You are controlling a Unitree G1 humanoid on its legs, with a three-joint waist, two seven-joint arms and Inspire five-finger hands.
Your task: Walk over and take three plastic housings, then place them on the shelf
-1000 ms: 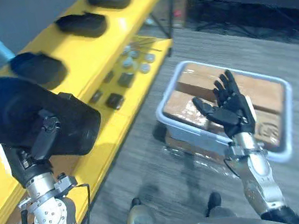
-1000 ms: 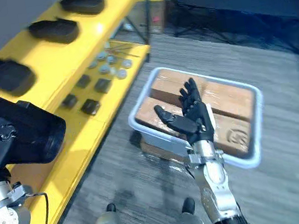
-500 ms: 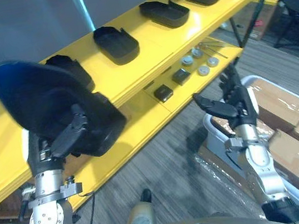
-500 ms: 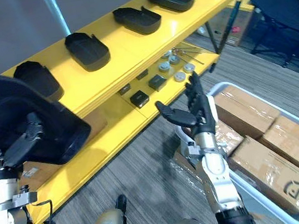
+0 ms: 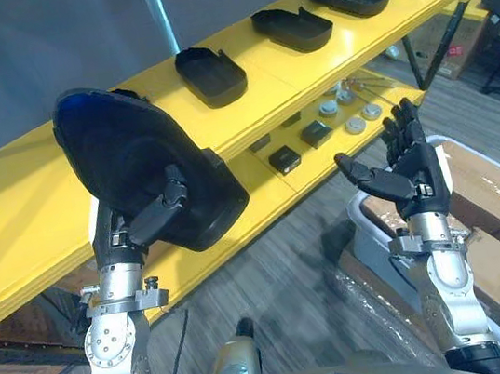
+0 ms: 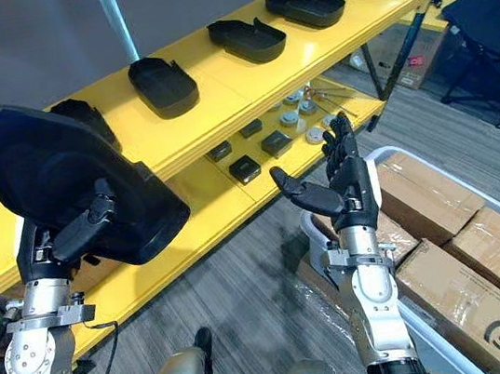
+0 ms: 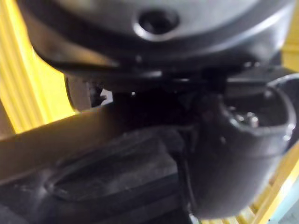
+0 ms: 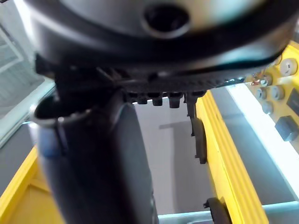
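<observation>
Left hand (image 5: 148,228): thumb and fingers clamped on one black plastic housing (image 5: 139,166), held upright before the yellow shelf (image 5: 17,203), about level with its top board; contact with the board not determinable. Right hand (image 5: 416,183): empty, fingers straight and spread, raised in front of the shelf's lower board. Change over the last second: view swung from the bin to the shelf, a camera shift and not a move of the stock; held housing now seen close against the shelf front. Judged meaning: carry still under way, with bare board beside the held piece. Already on the shelf's top board: row of four housings (image 5: 209,63), plus a fifth housing (image 6: 84,118) partly hidden behind the held one; tally toward three not determinable. On the shelf's lower board: small dark blocks (image 5: 284,158), round pale parts (image 5: 350,125). In front of the shelf: pale bin (image 5: 360,227) of taped cardboard boxes (image 6: 456,302) on a grey plank-pattern floor (image 6: 245,282). Behind the shelf: plain grey wall (image 5: 23,52).
</observation>
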